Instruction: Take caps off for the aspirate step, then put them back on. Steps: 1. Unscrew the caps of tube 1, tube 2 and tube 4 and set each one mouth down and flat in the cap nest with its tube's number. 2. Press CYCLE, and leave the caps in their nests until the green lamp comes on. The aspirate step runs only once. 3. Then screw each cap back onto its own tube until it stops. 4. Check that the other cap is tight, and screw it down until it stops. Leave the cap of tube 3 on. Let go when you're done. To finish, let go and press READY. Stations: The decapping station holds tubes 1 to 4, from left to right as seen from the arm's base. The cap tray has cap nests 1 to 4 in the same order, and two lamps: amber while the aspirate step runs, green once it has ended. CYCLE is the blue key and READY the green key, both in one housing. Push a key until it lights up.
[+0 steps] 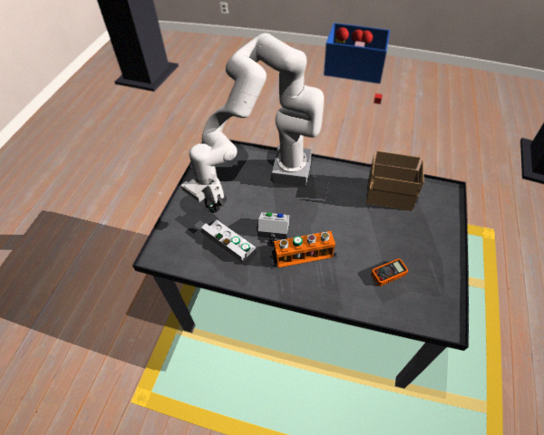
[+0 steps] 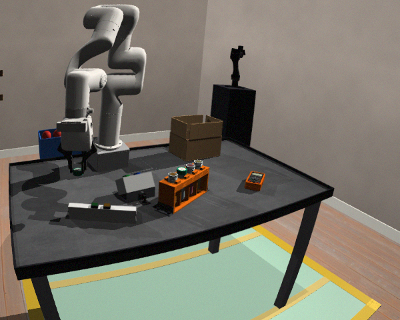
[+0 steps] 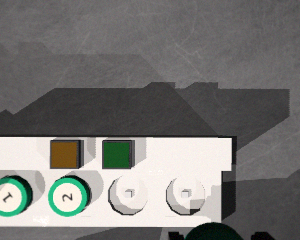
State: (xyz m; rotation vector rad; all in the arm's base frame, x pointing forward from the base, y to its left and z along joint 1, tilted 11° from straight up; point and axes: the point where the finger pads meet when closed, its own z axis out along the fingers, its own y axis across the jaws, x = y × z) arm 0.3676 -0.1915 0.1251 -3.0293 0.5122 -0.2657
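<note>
Clamped on a green cap [image 2: 77, 170], the end effector [image 2: 77, 167] hangs above the tabletop [image 2: 90, 237] just behind the cap tray [image 3: 155, 165], because nests 1 and 2 are filled and nest 4 [image 3: 187, 194] is probably this cap's place

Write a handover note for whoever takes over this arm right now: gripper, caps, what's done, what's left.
Gripper: jaws shut on a green cap, close to the cap tray.
Cap 1 and cap 2 sit in their nests; nest 4 is empty. Tube 3's cap is on.
Left: nest the held cap, press CYCLE, recap after green, check tube 3, let go, press READY.
</note>
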